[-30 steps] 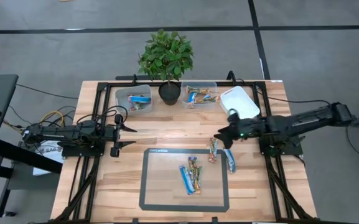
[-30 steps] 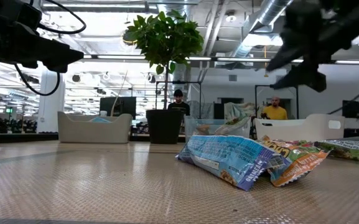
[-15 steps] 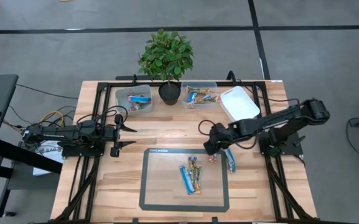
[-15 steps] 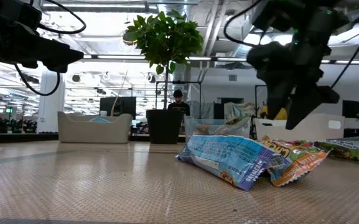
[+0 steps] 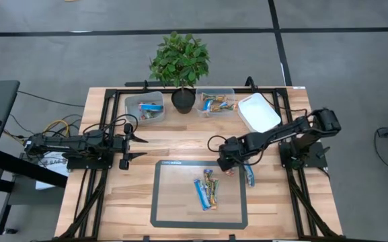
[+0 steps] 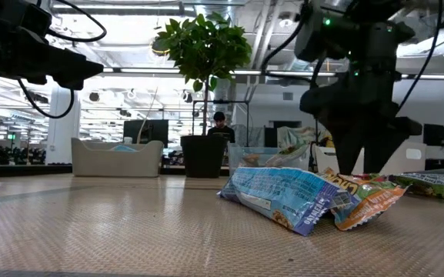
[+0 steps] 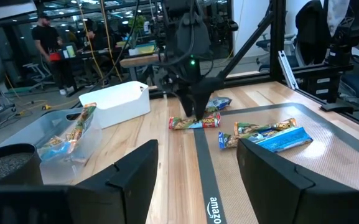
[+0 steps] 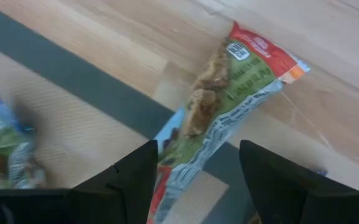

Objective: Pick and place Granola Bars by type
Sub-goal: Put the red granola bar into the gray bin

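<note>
Right hand [image 5: 228, 163] spread over red-green bar [image 8: 229, 99] straddling mat edge [image 5: 245, 195] — left hand [image 5: 128, 148] released, well apart.

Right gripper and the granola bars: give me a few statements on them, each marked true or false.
1. The right gripper hangs over a red and green granola bar with open fingers. True.
2. That bar is already lifted off the table. False: it lies flat across the mat's edge.
3. The left gripper holds a blue bar. False: it is open and empty, off to the left side.
4. Several bars lie on the mat. True.
5. The white tub is full of bars. False: it looks empty.
</note>
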Motion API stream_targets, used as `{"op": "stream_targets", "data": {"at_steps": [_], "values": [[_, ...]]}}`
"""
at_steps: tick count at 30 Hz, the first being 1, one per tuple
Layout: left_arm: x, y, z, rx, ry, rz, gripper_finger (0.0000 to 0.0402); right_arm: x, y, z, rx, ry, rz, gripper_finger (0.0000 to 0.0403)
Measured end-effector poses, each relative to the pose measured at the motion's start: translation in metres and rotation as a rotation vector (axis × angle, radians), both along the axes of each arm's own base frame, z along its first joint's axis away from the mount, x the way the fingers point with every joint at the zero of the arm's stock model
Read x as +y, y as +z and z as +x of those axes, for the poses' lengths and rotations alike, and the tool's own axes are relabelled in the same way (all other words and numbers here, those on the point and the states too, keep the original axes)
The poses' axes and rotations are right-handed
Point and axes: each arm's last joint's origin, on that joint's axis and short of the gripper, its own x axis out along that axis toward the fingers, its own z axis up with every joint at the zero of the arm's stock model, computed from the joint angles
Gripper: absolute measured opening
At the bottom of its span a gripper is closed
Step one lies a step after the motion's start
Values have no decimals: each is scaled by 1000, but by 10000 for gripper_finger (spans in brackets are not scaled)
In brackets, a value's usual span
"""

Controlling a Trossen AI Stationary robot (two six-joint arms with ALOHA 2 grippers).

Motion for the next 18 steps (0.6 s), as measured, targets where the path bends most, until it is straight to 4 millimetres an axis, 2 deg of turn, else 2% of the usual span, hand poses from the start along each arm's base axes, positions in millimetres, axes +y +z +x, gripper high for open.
{"op": "stream_targets", "data": {"at_steps": [11, 14, 18], "values": [[0, 0, 0, 1, 0, 0, 212, 0, -18, 6, 40, 13, -19, 215], [0, 0, 0, 1, 0, 0, 212, 0, -18, 7, 33, 25, -30, 196], [0, 0, 0, 0, 0, 0, 212, 0, -17, 8, 5, 32, -38, 145]]}}
